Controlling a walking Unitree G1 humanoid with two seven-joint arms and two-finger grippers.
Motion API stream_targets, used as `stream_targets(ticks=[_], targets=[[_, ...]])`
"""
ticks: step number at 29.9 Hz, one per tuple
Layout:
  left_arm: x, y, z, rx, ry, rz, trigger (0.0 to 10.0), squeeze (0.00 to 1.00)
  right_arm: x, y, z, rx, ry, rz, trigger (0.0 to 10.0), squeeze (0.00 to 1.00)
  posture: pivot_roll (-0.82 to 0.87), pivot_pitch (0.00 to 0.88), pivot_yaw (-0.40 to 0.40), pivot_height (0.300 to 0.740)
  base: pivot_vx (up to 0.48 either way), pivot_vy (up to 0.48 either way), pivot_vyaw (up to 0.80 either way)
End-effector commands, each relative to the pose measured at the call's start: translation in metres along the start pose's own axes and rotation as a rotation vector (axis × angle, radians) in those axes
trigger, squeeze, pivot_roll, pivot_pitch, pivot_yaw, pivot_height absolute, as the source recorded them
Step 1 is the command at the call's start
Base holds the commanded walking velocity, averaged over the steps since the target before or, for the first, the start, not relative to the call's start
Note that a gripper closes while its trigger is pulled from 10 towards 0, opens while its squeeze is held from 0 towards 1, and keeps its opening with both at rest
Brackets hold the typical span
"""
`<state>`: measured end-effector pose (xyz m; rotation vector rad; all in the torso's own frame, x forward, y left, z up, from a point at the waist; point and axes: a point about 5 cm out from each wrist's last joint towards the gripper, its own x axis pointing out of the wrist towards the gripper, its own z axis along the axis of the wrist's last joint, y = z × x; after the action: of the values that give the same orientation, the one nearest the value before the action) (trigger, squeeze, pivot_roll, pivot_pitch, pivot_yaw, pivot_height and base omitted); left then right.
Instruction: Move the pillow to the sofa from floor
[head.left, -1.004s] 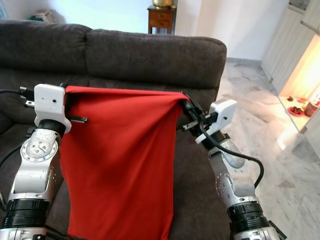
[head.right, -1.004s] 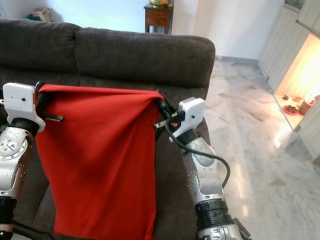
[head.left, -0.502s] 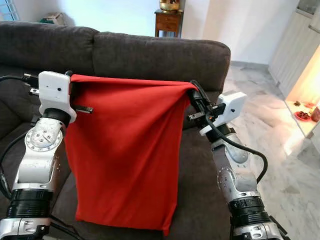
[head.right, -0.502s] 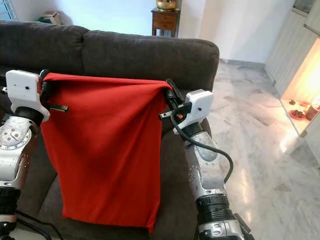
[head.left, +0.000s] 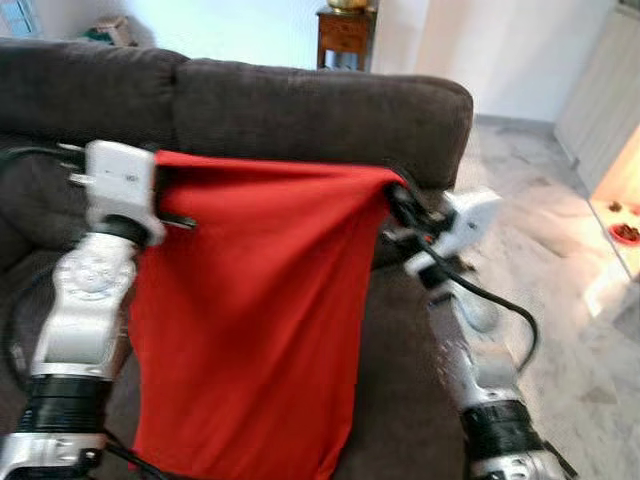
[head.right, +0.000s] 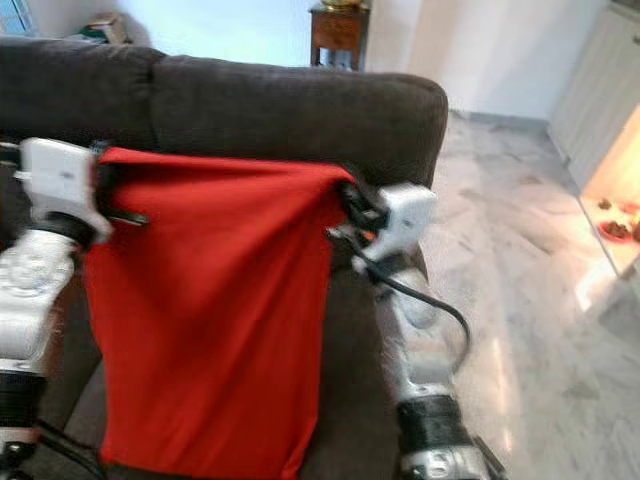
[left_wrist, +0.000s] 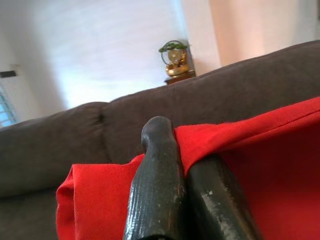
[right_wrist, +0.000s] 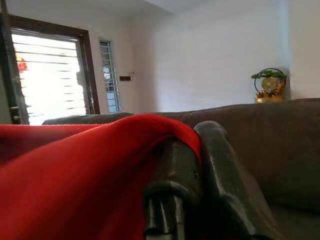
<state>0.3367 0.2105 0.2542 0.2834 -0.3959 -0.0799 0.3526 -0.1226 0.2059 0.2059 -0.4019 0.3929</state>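
Left eye view, slightly blurred: both silver arms are rising from the bottom edge, forearms near vertical, wrists bending inward at mid-height.

Left gripper (head.left: 165, 185): sitting at centre-left of the frame, its fingers (left_wrist: 157, 175) pressing together on the upper corner of the red pillow (head.left: 255, 320). In the left wrist view the red cloth is folding over and between the two black fingers.

Right gripper (head.left: 398, 200): sitting just right of centre, at about the same height as the left one, clamping the opposite upper corner. In the right wrist view the cloth is draping over the fingers (right_wrist: 175, 170), which are closing on it.

Pillow: hanging between the two grippers, top edge stretching nearly level across the middle of the frame, body dropping limp and flat toward the bottom edge, looking more like an empty cover than a stuffed cushion. It is hanging in front of the dark grey sofa (head.left: 320, 110), whose backrest is spanning the upper part of the frame.

Wooden side table (head.left: 347, 35): standing behind the sofa at top centre, carrying a gold ornament (left_wrist: 176, 59).

Marble floor (head.left: 560, 260): occupying the right side of the frame.
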Motion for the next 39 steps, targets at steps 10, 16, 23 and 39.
stream_targets(ticks=[10, 16, 23, 39], targets=[[-0.051, 0.014, -0.072, -0.017, 0.305, 0.04, 10.0, 0.0, -0.045, -0.046, -0.046, 0.016, 0.191, -0.306, 10.0, 0.0, 0.12, 0.027, -0.014, 0.74, 0.0, 0.0, 0.0], [-0.068, 0.01, -0.092, -0.043, 0.376, 0.052, 10.0, 0.0, -0.061, -0.05, -0.065, 0.01, 0.281, -0.34, 10.0, 0.0, 0.12, 0.03, -0.016, 0.74, 0.0, 0.0, 0.0], [-0.071, 0.0, -0.095, -0.077, 0.374, 0.032, 10.0, 1.0, -0.071, -0.055, -0.073, 0.027, 0.313, -0.362, 10.0, 1.0, 0.12, 0.022, -0.02, 0.74, 0.0, 0.0, 0.0], [-0.09, -0.014, -0.141, -0.129, 0.548, 0.036, 10.0, 0.0, -0.115, -0.082, -0.099, 0.014, 0.462, -0.536, 10.0, 0.0, 0.11, 0.0, -0.014, 0.74, 0.0, 0.0, 0.0]])
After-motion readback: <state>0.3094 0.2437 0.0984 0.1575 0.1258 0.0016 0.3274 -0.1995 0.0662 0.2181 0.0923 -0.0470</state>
